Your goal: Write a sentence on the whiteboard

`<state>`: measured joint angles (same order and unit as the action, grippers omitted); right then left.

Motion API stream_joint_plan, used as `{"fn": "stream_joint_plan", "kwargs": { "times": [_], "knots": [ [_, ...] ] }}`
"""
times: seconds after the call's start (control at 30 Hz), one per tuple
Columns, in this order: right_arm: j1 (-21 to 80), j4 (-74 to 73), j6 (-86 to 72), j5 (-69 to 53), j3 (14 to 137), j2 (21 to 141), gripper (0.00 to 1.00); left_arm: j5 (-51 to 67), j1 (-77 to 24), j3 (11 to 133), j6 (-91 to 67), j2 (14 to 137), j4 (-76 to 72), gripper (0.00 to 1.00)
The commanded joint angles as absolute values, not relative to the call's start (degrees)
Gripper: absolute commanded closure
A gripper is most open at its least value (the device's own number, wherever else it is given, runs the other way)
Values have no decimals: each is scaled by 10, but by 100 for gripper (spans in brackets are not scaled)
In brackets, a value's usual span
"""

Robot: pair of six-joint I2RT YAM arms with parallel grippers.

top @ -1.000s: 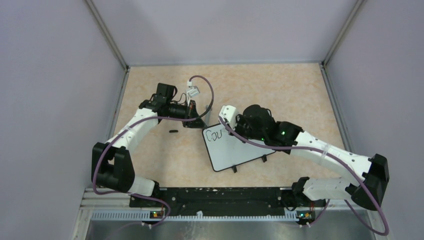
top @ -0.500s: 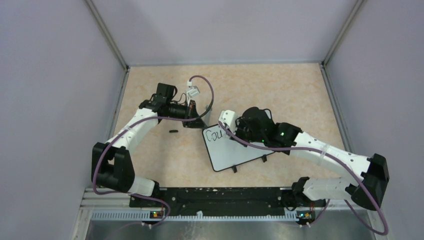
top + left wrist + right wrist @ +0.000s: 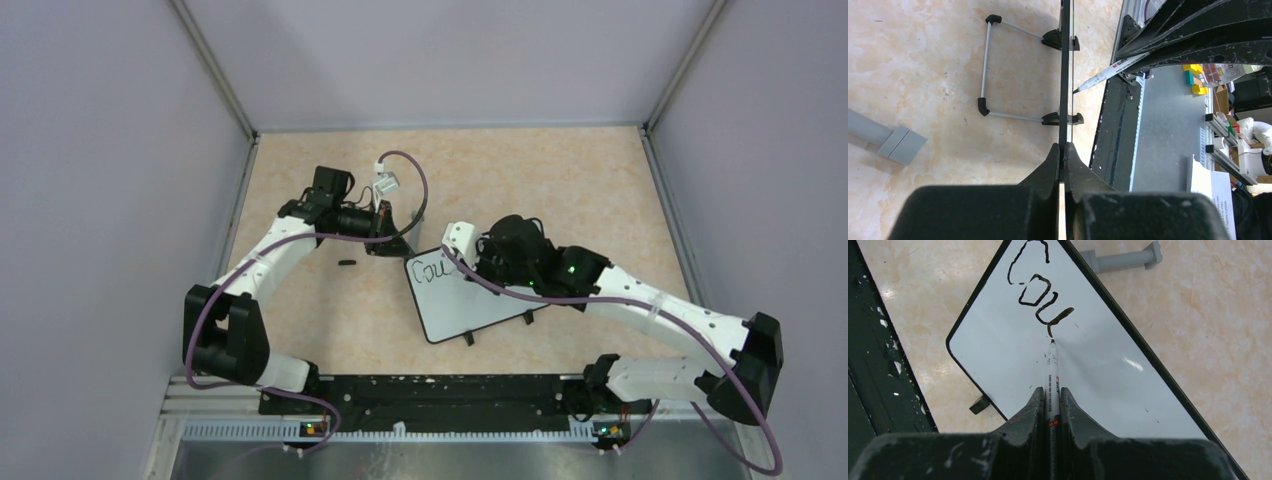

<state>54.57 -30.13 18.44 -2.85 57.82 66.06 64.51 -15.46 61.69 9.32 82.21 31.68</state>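
The whiteboard (image 3: 478,300) lies tilted on its small feet in the middle of the table. Its upper left carries the start of the sentence (image 3: 1035,290), black letters reading "Cou". My right gripper (image 3: 1050,392) is shut on a white marker (image 3: 1052,375). The marker's tip touches the board at the end of the last stroke. My left gripper (image 3: 1064,149) is shut on the whiteboard's thin black edge (image 3: 1064,75), seen edge-on. In the top view this gripper (image 3: 398,243) sits at the board's far left corner.
A small black cap (image 3: 347,263) lies on the table left of the board. A grey bar (image 3: 1120,260) lies beyond the board's far edge. The board's wire stand (image 3: 985,70) sticks out behind it. Walls enclose the table, and a black rail (image 3: 440,392) runs along the near edge.
The right gripper and marker have shifted slightly right and toward the near edge, and the last letter's stroke has grown. The left arm and the board have not moved.
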Motion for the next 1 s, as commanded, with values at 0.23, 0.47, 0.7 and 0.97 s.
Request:
{"fn": "stream_joint_plan", "kwargs": {
  "times": [0.23,0.47,0.7,0.97],
  "knots": [
    [537,-274,180,23,598,642,100,654,-160,608,95,811,329,100],
    [535,-265,175,21,606,646,100,653,-160,606,95,808,330,100],
    [536,-261,171,-12,617,646,100,657,-160,606,97,811,329,100],
    [535,-259,174,-24,625,659,100,658,-160,606,97,809,330,100]
  ]
}}
